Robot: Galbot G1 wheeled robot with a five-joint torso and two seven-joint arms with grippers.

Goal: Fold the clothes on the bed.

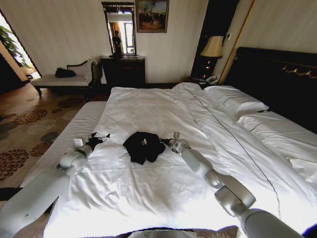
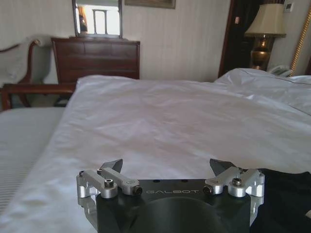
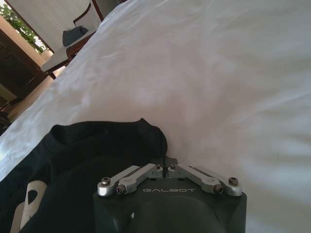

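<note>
On the bed (image 1: 163, 114): the black T-shirt (image 1: 143, 146) lies bunched in a heap on the white duvet (image 1: 148, 188), near the foot end.
Lettering: mostly folded under; a scrap of white print shows in the right wrist view.
Right gripper (image 3: 166, 168): at the shirt's right edge, fingers drawn together; whether cloth is pinched between them is hidden.
Left gripper (image 2: 165, 168): over bare duvet just left of the shirt, jaws spread wide, holding nothing.
Shirt's underside: out of sight.

The clothes (image 1: 143, 147) lie on the bed (image 1: 148, 188), between left pincer (image 1: 97, 140) and right pincer (image 1: 167, 143).
</note>
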